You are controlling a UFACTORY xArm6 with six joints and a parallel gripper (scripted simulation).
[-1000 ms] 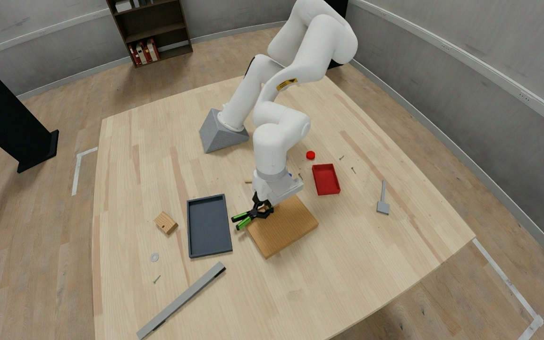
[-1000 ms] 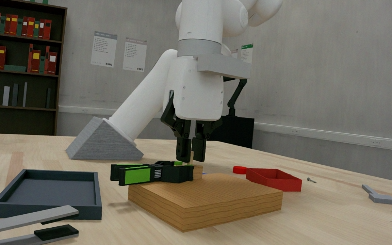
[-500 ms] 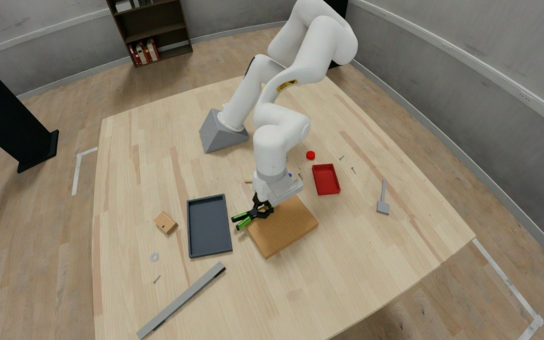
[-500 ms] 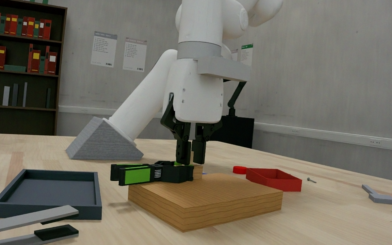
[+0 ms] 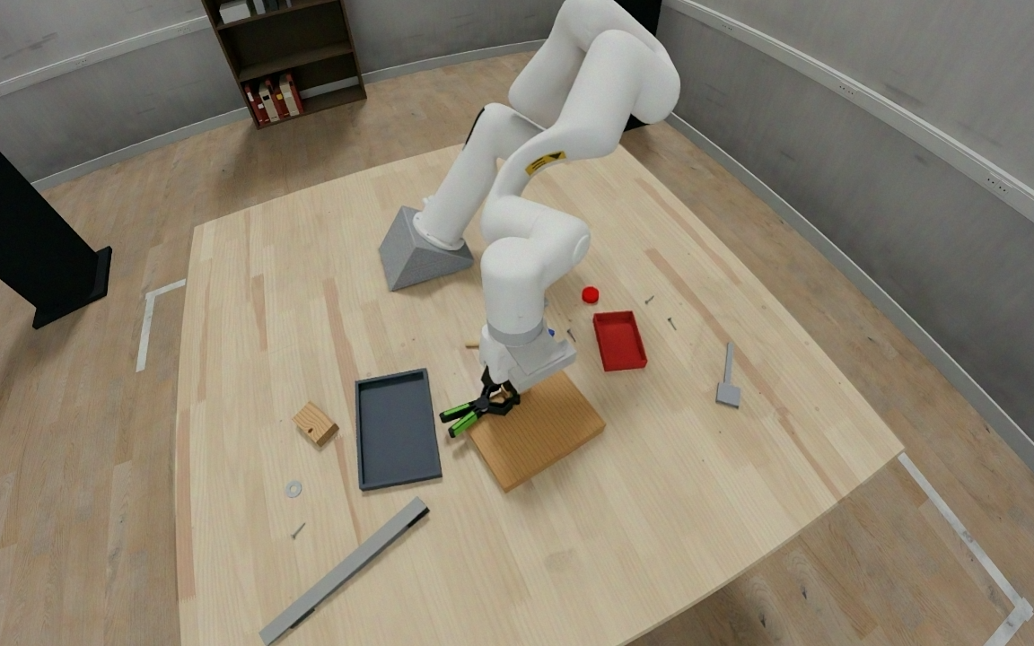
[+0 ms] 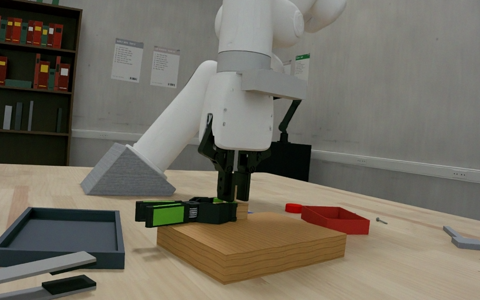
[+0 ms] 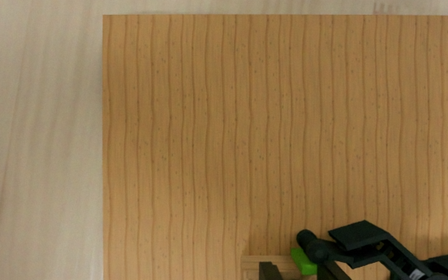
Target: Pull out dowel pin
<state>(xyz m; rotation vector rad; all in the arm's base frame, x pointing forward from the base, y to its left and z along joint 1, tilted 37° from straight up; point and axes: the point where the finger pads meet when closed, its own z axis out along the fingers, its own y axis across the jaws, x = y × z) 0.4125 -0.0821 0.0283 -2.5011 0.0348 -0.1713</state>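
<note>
The bench board (image 5: pixel 553 438) (image 6: pixel 264 242) (image 7: pixel 247 117) lies mid-table. The small wooden block (image 6: pixel 242 210) (image 7: pixel 252 268) sits partway along its back edge. The black and green spring clamp (image 5: pixel 472 411) (image 6: pixel 167 214) (image 7: pixel 364 241) grips the block there, with its handles sticking out towards the grey tray. My gripper (image 5: pixel 502 393) (image 6: pixel 235 197) points straight down over the block, fingertips just above its top. The fingers stand narrow on either side of the spot where the dowel pin rises. The pin itself is hidden between them. The stop is hidden by the clamp jaws.
A grey tray (image 5: pixel 396 433) (image 6: pixel 55 231) lies left of the board. A red tray (image 5: pixel 618 340) (image 6: pixel 335 218) and a red cap (image 5: pixel 590 294) (image 6: pixel 293 207) lie to its right. A spare wood block (image 5: pixel 315 423), a washer (image 5: pixel 297 490), a long grey bar (image 5: pixel 344 570) and a grey tool (image 5: pixel 728 385) lie around.
</note>
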